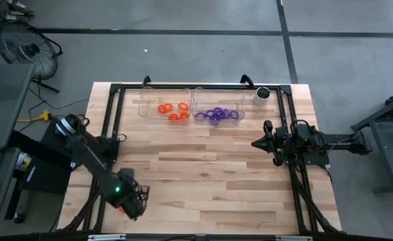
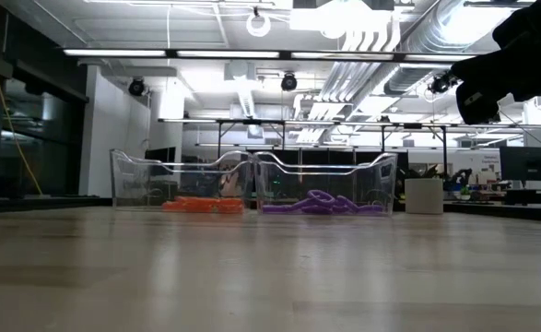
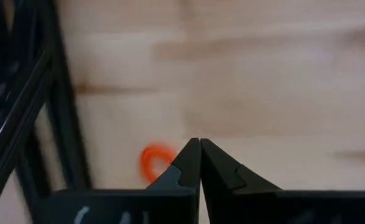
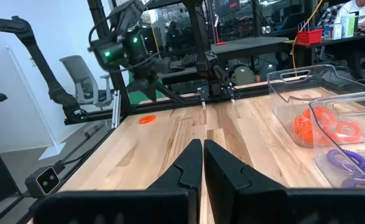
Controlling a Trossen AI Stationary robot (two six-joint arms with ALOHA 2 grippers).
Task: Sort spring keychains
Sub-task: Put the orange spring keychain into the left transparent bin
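Several orange spring keychains (image 1: 173, 110) lie in the left clear bin (image 1: 149, 100) at the table's far side. Several purple ones (image 1: 216, 115) lie in the right bin (image 1: 242, 107). One orange keychain (image 3: 155, 158) lies flat on the wood near the table's near left corner, also visible in the right wrist view (image 4: 147, 119). My left gripper (image 3: 199, 144) points down just above and beside it, shut and holding nothing. One finger hides part of the ring. My right gripper (image 4: 203, 144) is shut and level at the table's right side, near the purple bin.
A small white cup with a dark top (image 1: 262, 95) stands right of the purple bin. Black frame rails (image 3: 58, 93) run along the table's left edge, close to my left gripper. Bare wood (image 1: 203, 167) stretches between the bins and the near edge.
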